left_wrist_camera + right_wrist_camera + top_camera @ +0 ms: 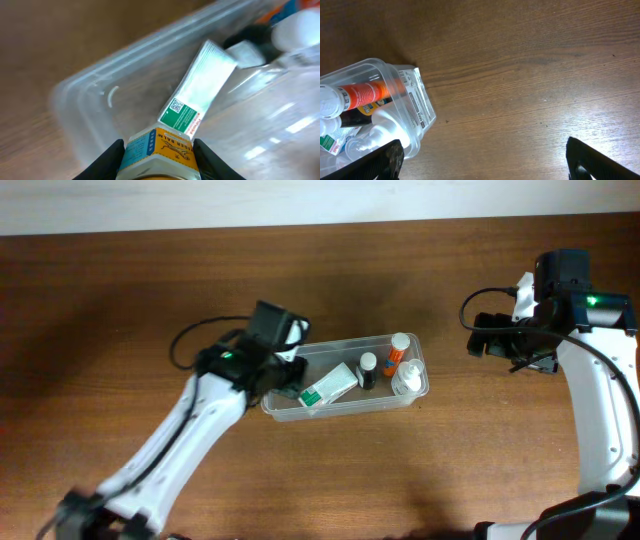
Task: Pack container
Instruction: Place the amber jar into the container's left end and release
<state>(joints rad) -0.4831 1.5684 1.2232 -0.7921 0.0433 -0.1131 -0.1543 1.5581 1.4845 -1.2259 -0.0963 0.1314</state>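
The left tool [158, 161] was pinching a small glass jar with an orange-and-blue label [159, 144] between its fingers, poised over the left end of the container [418, 388]. The clear tub sat mid-counter [120, 300], between the two arms. Inside it lay a green-and-white box [196, 95], slanted across the floor, and toward the right end a dark bottle [368, 370], an orange bottle [365, 93] and a white bottle [408, 379]. The bare floor on the left looked like the natural place for the jar. It probably needed to go down low inside the rim, beside the slanted box and not on top of it, before the fingers parted. A light tub might slide if nudged, so a straight descent seemed safest. The right tool [482, 162] hung spread and empty, well apart from the tub's right end.
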